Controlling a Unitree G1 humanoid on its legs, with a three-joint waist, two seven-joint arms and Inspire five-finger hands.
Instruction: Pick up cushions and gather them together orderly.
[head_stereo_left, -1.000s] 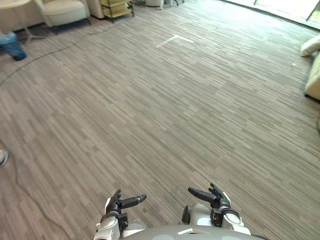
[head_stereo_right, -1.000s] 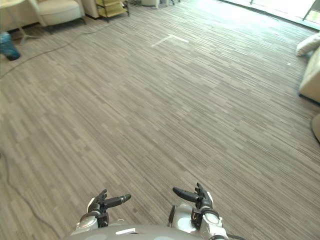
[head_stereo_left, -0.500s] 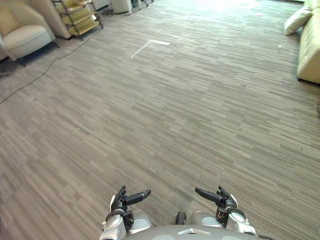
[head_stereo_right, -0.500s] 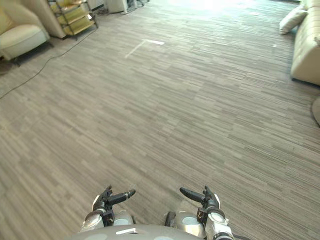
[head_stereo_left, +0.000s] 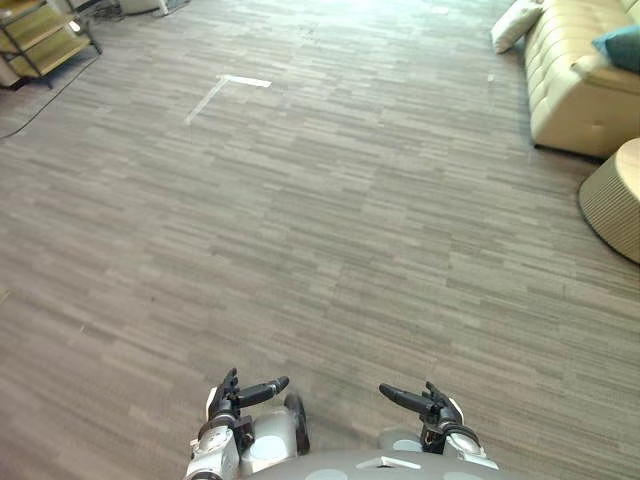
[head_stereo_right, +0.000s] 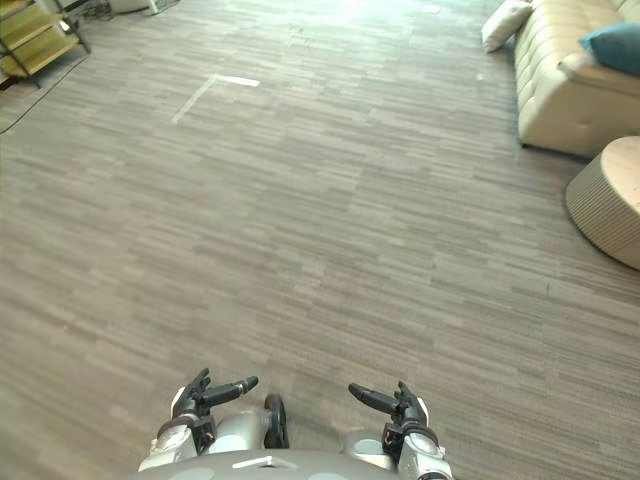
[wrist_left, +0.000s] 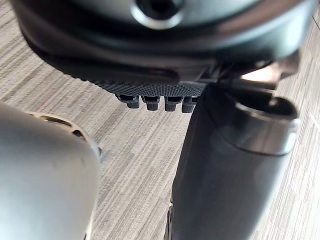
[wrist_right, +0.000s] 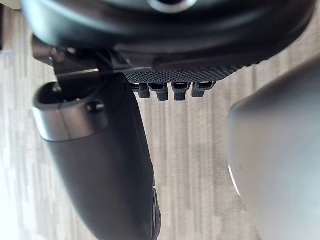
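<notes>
Teal cushion (head_stereo_left: 622, 45) on sofa (head_stereo_left: 565, 95); L hand (head_stereo_left: 232, 398), R hand (head_stereo_left: 432, 407) prob. empty.

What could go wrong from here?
Both the left hand and right hand are open and empty, and the cream cushion lies far off, apparently on the floor by the sofa: a low reach may upset balance. The wicker stool stands near that route; the robot could bump it.
</notes>
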